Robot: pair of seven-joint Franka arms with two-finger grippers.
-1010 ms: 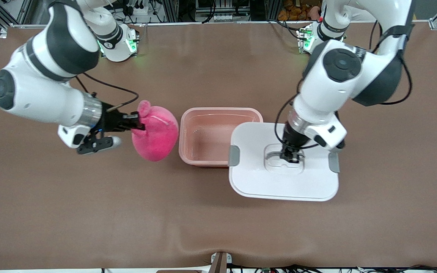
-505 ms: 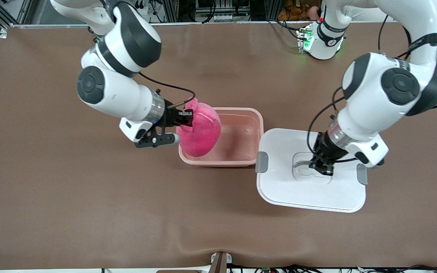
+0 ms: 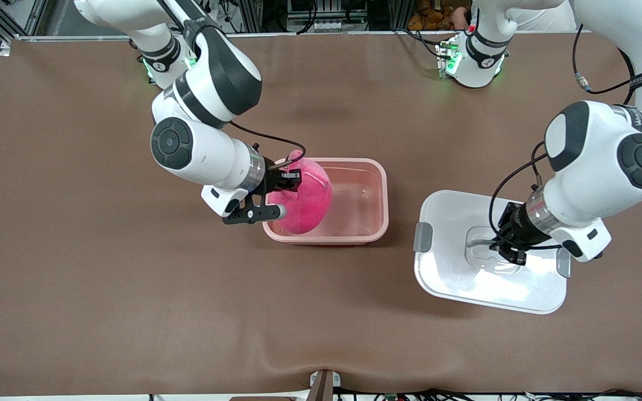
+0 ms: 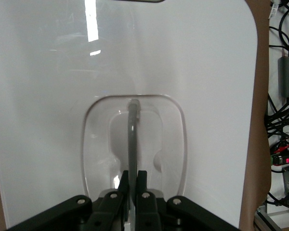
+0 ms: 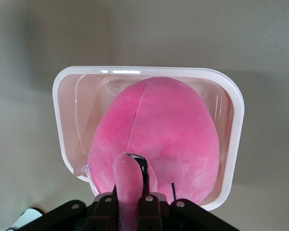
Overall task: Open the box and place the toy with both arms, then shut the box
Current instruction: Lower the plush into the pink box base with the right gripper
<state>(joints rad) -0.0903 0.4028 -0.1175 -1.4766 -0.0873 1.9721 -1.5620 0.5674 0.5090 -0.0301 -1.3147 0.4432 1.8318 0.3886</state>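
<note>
Right gripper [image 3: 293, 182], jaws clamped on a bump of the pink plush toy [image 3: 304, 203], has carried it from beside the salmon box [image 3: 374, 223] to over it; release comes next.

Left gripper [image 3: 510, 253], jaws pinching the handle [image 4: 133, 139], has drawn the white lid [image 3: 455, 278] clear toward the left arm's end of the counter [image 3: 131, 312].

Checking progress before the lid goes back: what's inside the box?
Over the box hangs the toy, pinched by the right hand; the uncovered floor is bare, the rest hidden under the toy.
</note>
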